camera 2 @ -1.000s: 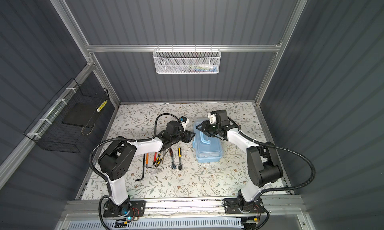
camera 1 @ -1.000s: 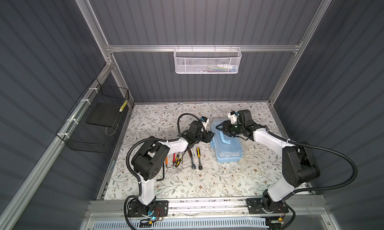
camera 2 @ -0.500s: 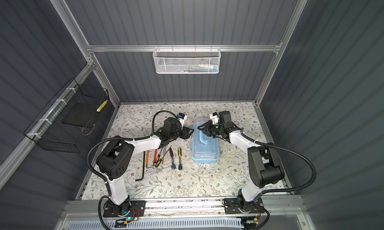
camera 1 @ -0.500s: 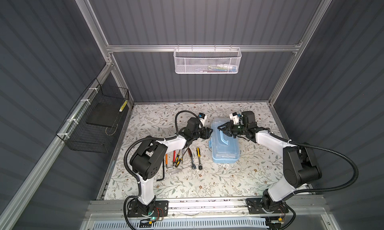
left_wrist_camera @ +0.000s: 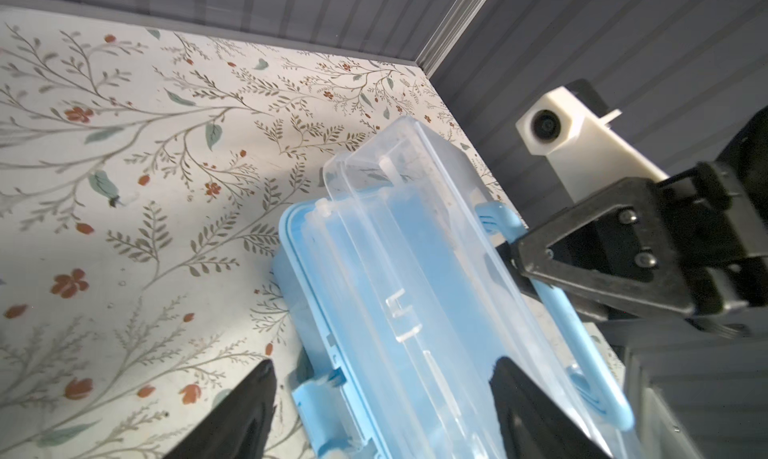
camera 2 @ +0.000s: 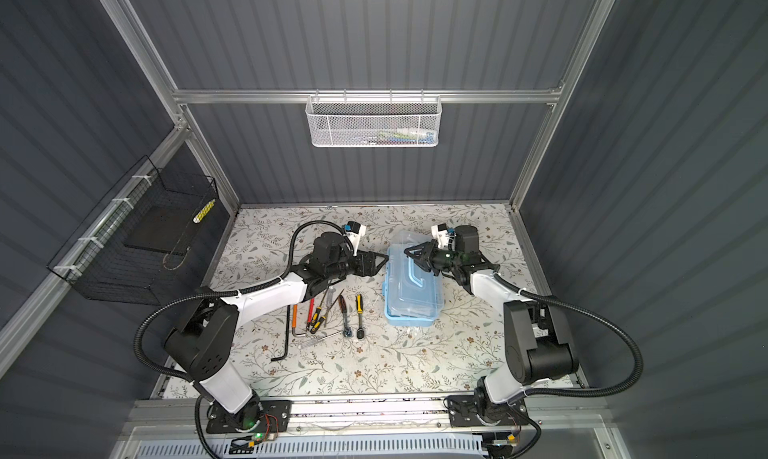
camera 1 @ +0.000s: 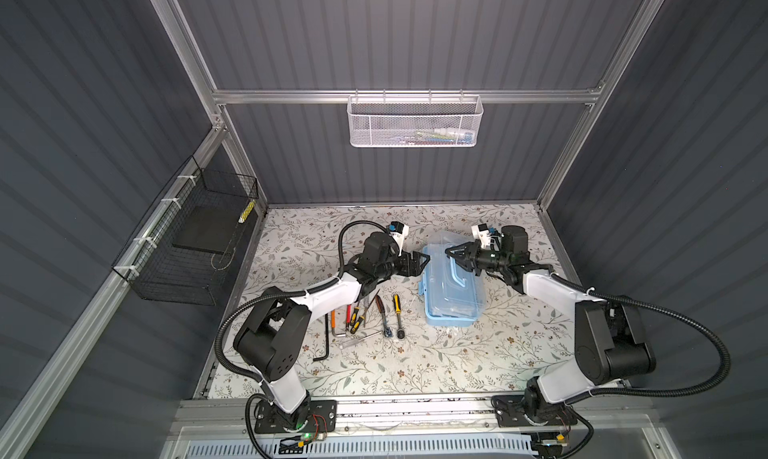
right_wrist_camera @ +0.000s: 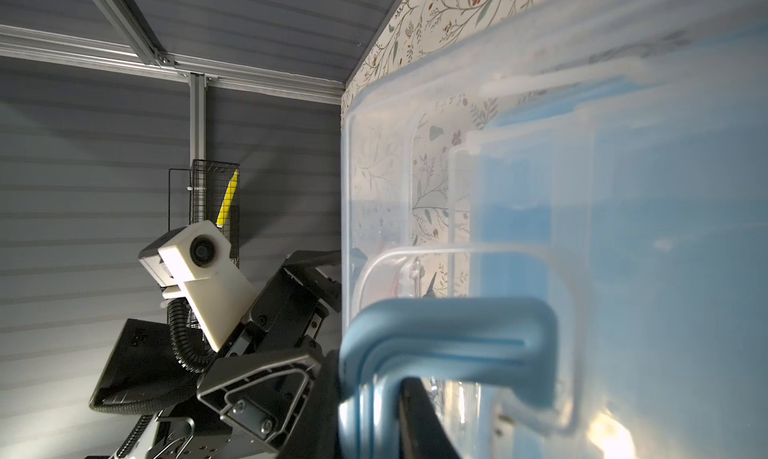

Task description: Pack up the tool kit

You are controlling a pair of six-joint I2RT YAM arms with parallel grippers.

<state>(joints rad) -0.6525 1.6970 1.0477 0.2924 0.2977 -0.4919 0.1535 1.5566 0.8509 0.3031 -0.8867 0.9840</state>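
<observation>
Tool kit box (camera 1: 453, 307): lying mid-table on floral mat (camera 1: 415, 374), at 3 o'clock of the loose tools; clear lid (left_wrist_camera: 415, 249) looking ajar.
Loose tools: screwdrivers (camera 1: 353, 317), ratchets (camera 1: 398, 317), hex key (camera 1: 327, 340) lying unpacked at box's 9 o'clock.
R gripper (camera 1: 454, 259): reaching in from 3 o'clock, fingers pinching blue handle (camera 1: 457, 276).
L gripper (camera 1: 423, 261): fingers spread wide at box's 10 o'clock edge; contact w/ box can't be told.
Step in hand (est.): opening the lid.
Doing it well: R should be raising handle slowly along the hinge arc, w/ L bracing the base so the box isn't dragging or tipping; thin plastic prob. slippery, so pinch square.
L wrist view only: showing lid edge standing off blue base (left_wrist_camera: 299, 249); L fingers (left_wrist_camera: 249, 403) straddling the box.
R wrist view only: showing handle seated in the pinch up close.
Top views only: showing tool layout.
</observation>
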